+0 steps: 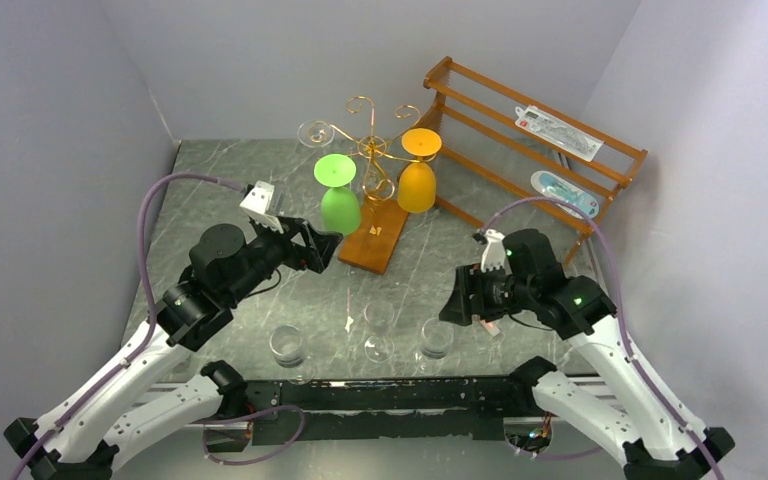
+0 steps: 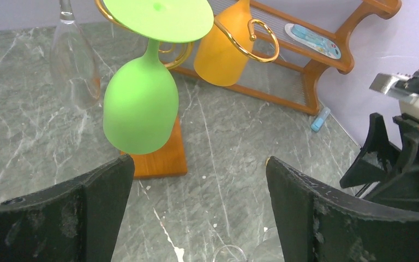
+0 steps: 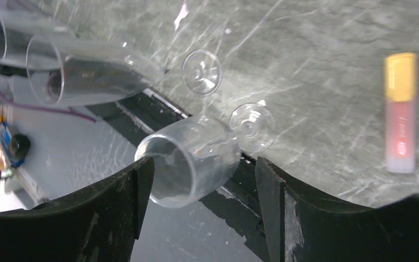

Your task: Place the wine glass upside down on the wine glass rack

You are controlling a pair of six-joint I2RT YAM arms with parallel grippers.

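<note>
From above, the wine glass rack [image 1: 372, 150] stands mid-table [image 1: 220, 190]. It carries a green glass [image 1: 339, 200], an orange glass [image 1: 417, 180] and a clear hung glass [image 1: 315, 133], all bowl-down. Three more clear glasses stand by the near edge. The wine glass [image 1: 436, 340] beside the right hand [image 1: 452, 310] looks like the one to take. The left hand [image 1: 325, 250] waits near the rack.

In the left wrist view, that hand is released and holds nothing. The slatted shelf [image 2: 327, 65] behind the rack holds a flat packet.

In the right wrist view, this hand is also released, and the wine glass, seemingly empty, shows between its fingers. Whether they touch it is unclear. A good grasp would probably close gently on the bowl. It should lift clear of the neighbouring glasses before inverting, then slide the foot into a free curl.
</note>
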